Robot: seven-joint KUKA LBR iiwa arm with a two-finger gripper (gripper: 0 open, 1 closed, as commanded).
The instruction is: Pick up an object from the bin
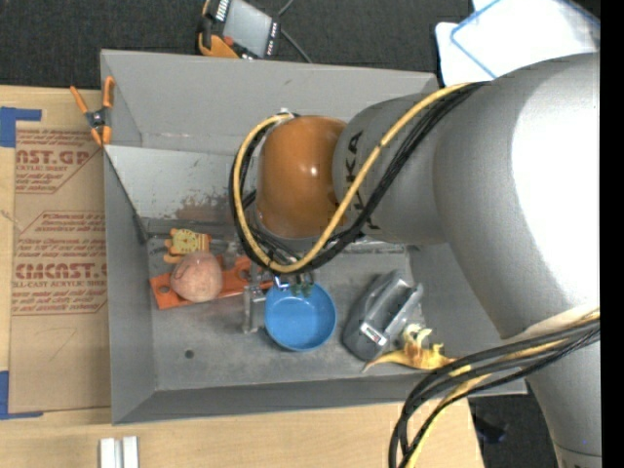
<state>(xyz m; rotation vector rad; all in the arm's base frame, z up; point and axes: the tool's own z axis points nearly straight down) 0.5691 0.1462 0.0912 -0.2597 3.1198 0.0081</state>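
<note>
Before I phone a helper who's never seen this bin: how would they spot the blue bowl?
On the floor of the grey bin, just below the arm's orange cover, sits the blue bowl, between a pink ball and a grey tool. It is the only blue, open, round thing there.

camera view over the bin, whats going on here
A grey KUKA arm reaches into the grey metal bin from the right. Its gripper is low at the left rim of a round blue bowl, with nothing seen held. A pinkish ball on a flat orange piece lies just left.
</note>
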